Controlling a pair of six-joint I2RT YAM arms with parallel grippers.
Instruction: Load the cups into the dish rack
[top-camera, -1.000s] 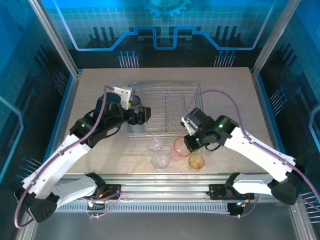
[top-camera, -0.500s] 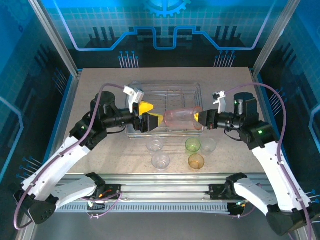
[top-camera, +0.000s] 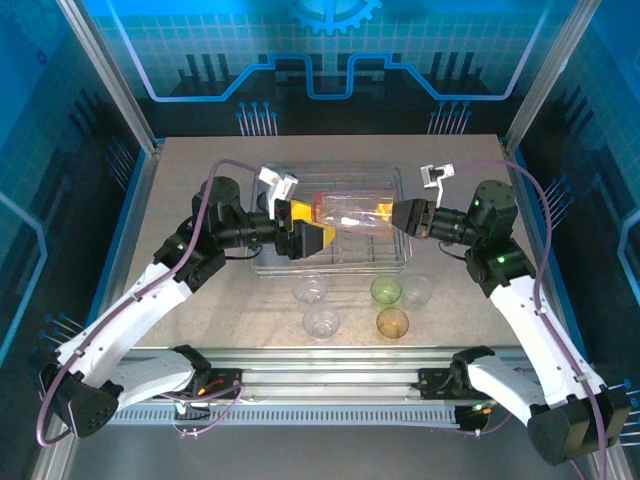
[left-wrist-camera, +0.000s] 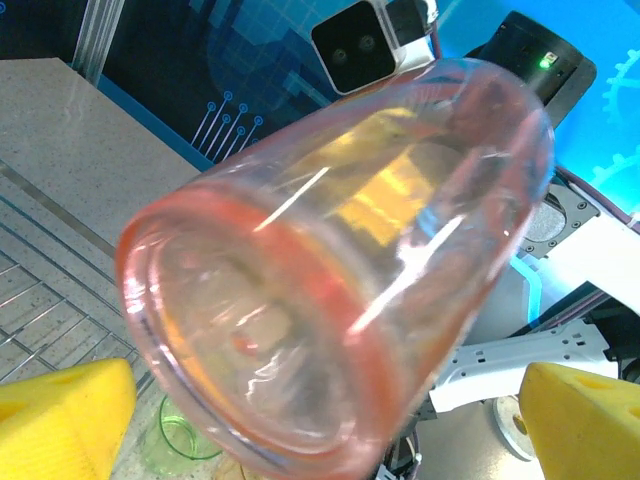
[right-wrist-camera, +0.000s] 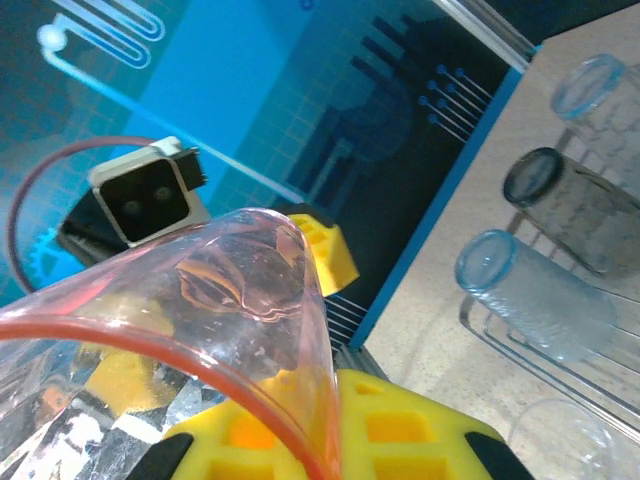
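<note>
1. Since half a second ago, the right gripper (top-camera: 398, 216) has carried the pink cup (top-camera: 350, 210) away from the near edge. We now see it on its side in the air over the rack (top-camera: 262, 268).
2. That gripper is nearly closed, pinching the cup's wall at the rim.
3. Our left gripper (top-camera: 305, 225) gapes wide and holds nothing, its yellow fingers (left-wrist-camera: 60, 420) on either side of the cup's base.
4. We see the rack toward the far edge of the tabletop (top-camera: 200, 180), with a grey cup (right-wrist-camera: 565, 195) in it.
5. Between rack and near edge stand a green cup (top-camera: 386, 290), an orange cup (top-camera: 392, 322) and three clear cups (top-camera: 322, 322).
</note>
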